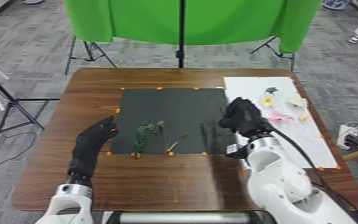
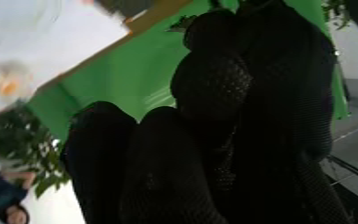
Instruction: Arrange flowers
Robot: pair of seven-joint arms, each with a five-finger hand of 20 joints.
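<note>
My left hand (image 1: pixel 95 137) is open over the table just left of the dark mat (image 1: pixel 180 102). Over the seam between the mat and the white sheet (image 1: pixel 246 87) is my right hand (image 1: pixel 244 119); its black glove (image 2: pixel 273 100) stands large in the right wrist view, a small green leaf (image 2: pixel 182 23) beside its far end. What it holds, if anything, is hidden. Leafy stems (image 1: pixel 141 137) and a thinner green stem (image 1: pixel 161 131) lie on the mat. On the sheet are a yellow flower (image 1: pixel 267 102), a pink flower (image 1: pixel 280 118) and a pale flower (image 1: pixel 298 102).
Orange tape bits (image 1: pixel 170 154) mark the mat's edges. A small pale object (image 1: pixel 237 151) lies beside my right wrist. Beyond the table's far edge hangs a green cloth (image 1: pixel 144 20) on a stand, with tripod legs (image 1: pixel 15 105) at the left.
</note>
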